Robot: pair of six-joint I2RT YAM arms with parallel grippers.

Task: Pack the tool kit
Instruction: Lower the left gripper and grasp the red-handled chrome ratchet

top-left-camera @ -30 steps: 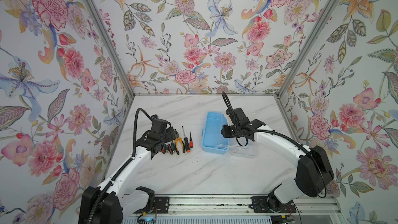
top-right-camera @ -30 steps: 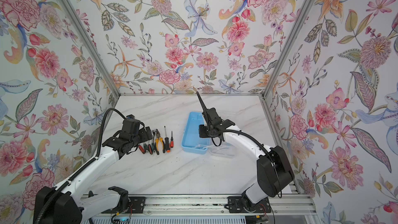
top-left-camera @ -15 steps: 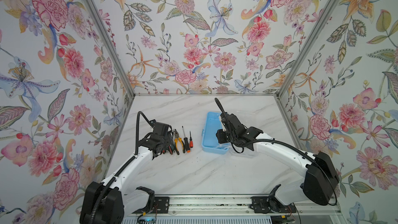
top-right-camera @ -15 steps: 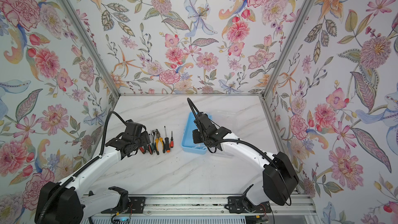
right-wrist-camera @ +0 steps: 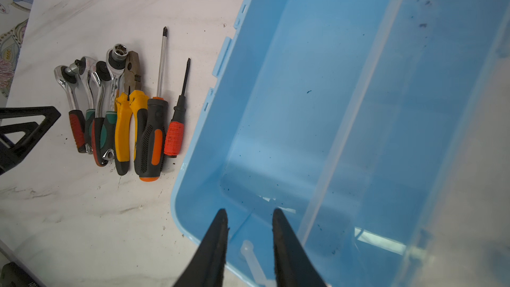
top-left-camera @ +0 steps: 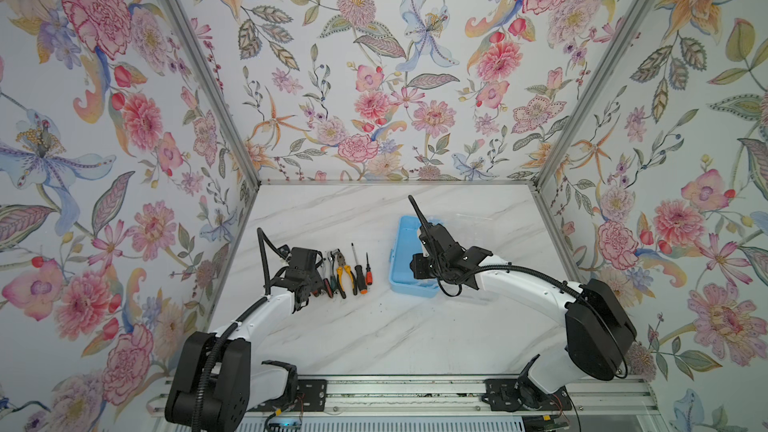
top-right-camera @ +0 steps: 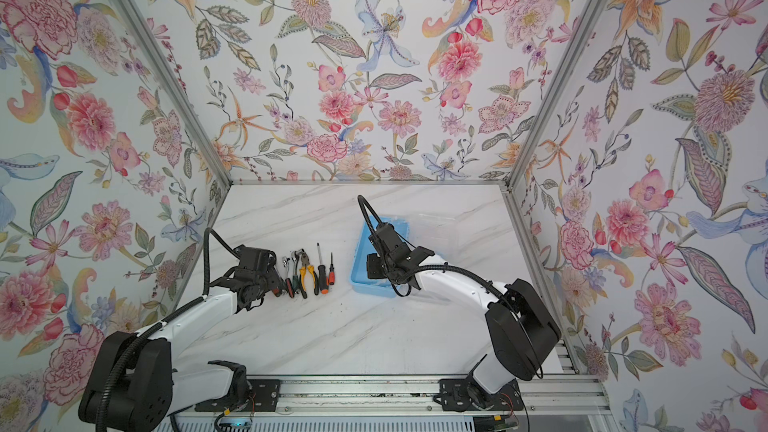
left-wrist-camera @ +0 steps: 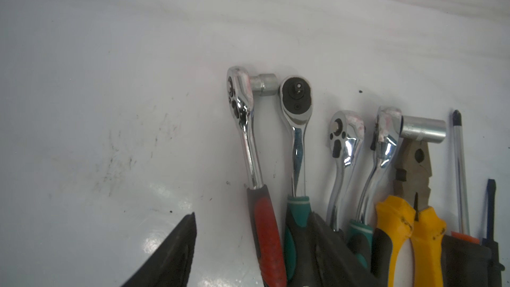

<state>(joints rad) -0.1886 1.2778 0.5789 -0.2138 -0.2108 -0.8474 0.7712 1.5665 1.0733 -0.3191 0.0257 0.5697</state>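
Tool kit, unpacked: empty light-blue plastic box (right-wrist-camera: 248, 92), overhung by narrowly parted, empty right fingers (right-wrist-camera: 215, 244); tools (right-wrist-camera: 149, 133) rowed beside it on the white marble desk (right-wrist-camera: 96, 216); left fingers (left-wrist-camera: 176, 252) set wide astride the red-handled chrome ratchet (left-wrist-camera: 265, 230), seemingly for first pickup.

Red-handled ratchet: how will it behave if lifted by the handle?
Likely stiff and head-heavy: the red-handled ratchet has a chrome shank with a socket on its head, so it may droop head-down. The rubbery-looking handle probably won't slip.
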